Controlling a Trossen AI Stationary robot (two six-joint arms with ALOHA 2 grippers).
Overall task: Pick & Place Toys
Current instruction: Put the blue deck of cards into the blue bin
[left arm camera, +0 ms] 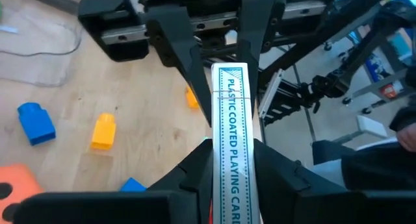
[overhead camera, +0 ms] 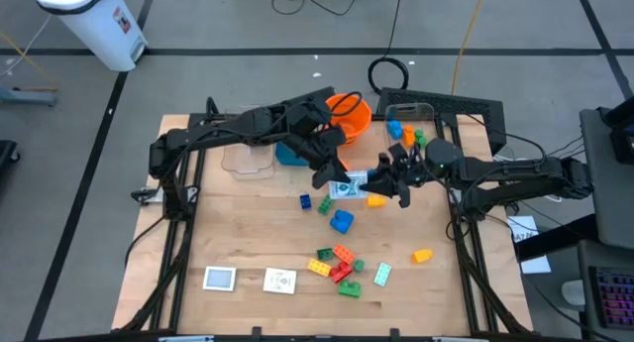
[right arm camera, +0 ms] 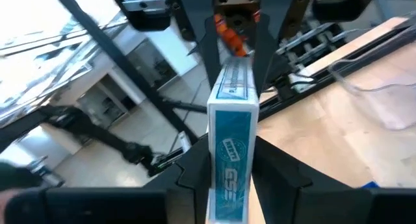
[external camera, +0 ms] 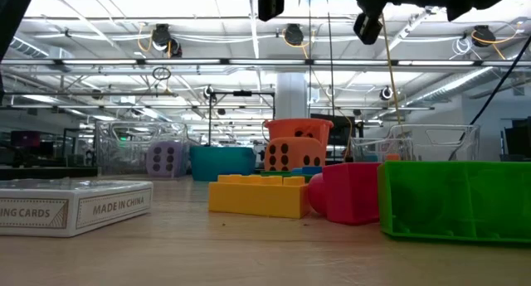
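Observation:
A blue-and-white playing-card box (overhead camera: pixel 347 187) hangs above the middle of the table, between my two grippers. My left gripper (overhead camera: pixel 337 181) comes from the far left and is shut on one end of it. My right gripper (overhead camera: pixel 377 186) comes from the right and is shut on the other end. Below lie loose bricks: blue ones (overhead camera: pixel 342 221), an orange one (overhead camera: pixel 376 199), a yellow one (overhead camera: pixel 422 255) and a mixed cluster (overhead camera: pixel 337 268). Two white card boxes (overhead camera: pixel 219 278) lie flat at the near left. An orange die (external camera: pixel 292 153) and a purple die (external camera: pixel 166 159) stand far back. My left gripper pinches the box's two broad faces (left arm camera: pixel 224 178) between its two fingers, at the box's left end. The fingers slant down from the table's far left, along the box. The box is held roughly flat, its lettered narrow side toward the wrist, clear of the table. My right gripper has a finger (right arm camera: pixel 195 169) on each broad face of the box's right end (right arm camera: pixel 227 185). The fingers lie level, coming from the table's right side, along the box. The box reaches straight out from them to the left gripper.
An orange bucket (overhead camera: pixel 349 114), a teal box (overhead camera: pixel 290 152) and a clear bin (overhead camera: pixel 248 159) stand at the far side. Another clear bin (overhead camera: pixel 406 129) at the far right holds bricks. Bare wood lies at the table's left and near right.

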